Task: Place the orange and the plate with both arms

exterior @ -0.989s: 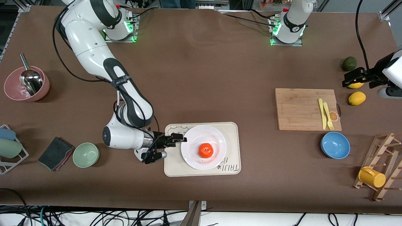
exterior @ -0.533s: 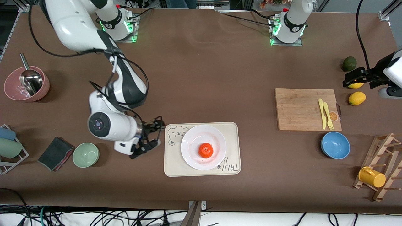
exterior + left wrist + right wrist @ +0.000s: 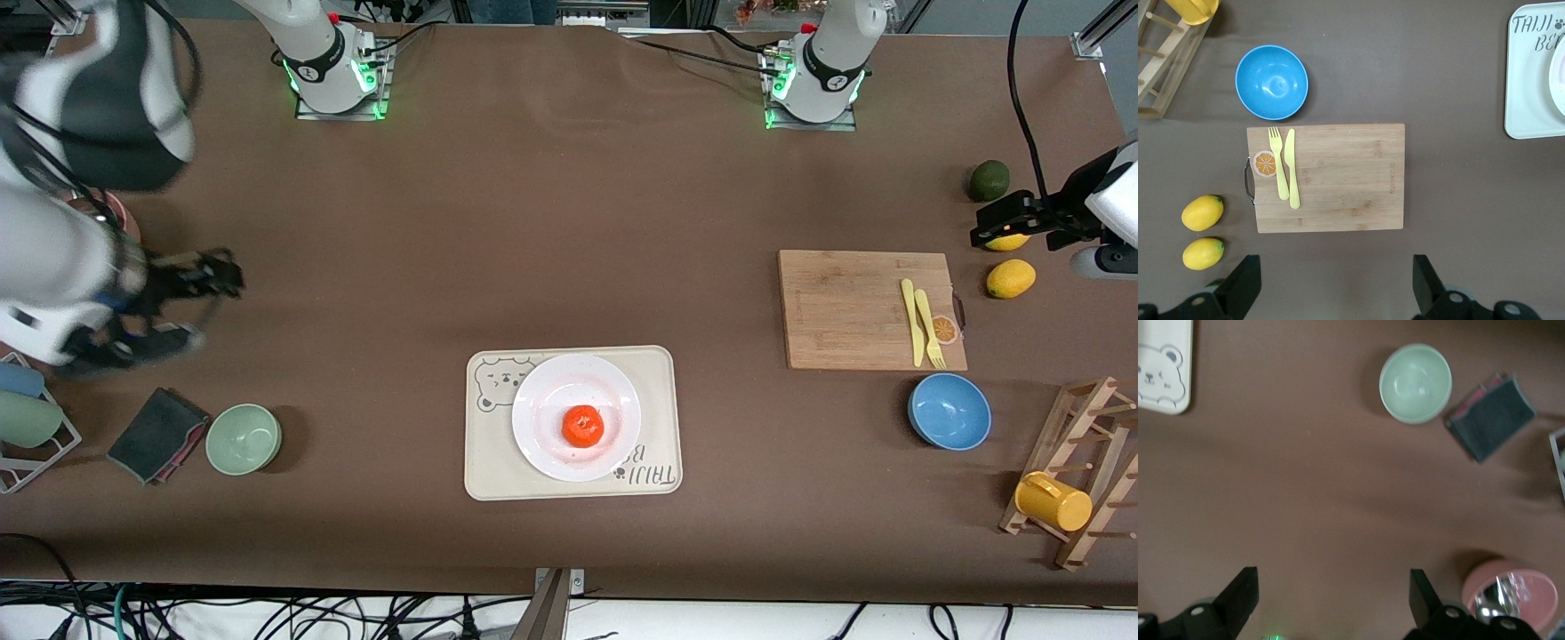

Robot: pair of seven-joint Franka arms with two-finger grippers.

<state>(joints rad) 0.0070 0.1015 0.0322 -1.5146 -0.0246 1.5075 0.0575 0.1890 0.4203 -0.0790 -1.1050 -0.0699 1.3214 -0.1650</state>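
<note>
The orange (image 3: 582, 426) sat at the centre of the plate (image 3: 613, 396), which rested on the bear tray (image 3: 662, 373). The right tool (image 3: 213, 276) hung open and empty above the counter (image 3: 551, 222) at the plate's ten o'clock. The left tool (image 3: 1000, 222) hung open over a lemon (image 3: 1007, 242) at two o'clock.

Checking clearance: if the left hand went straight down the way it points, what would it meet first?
Probably bare table. The open left hand points at brown surface between the board and the lemons; depth is unclear.

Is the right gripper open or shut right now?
Open: in the right wrist view the right gripper shows both fingers wide apart over bare table, holding nothing.
</note>
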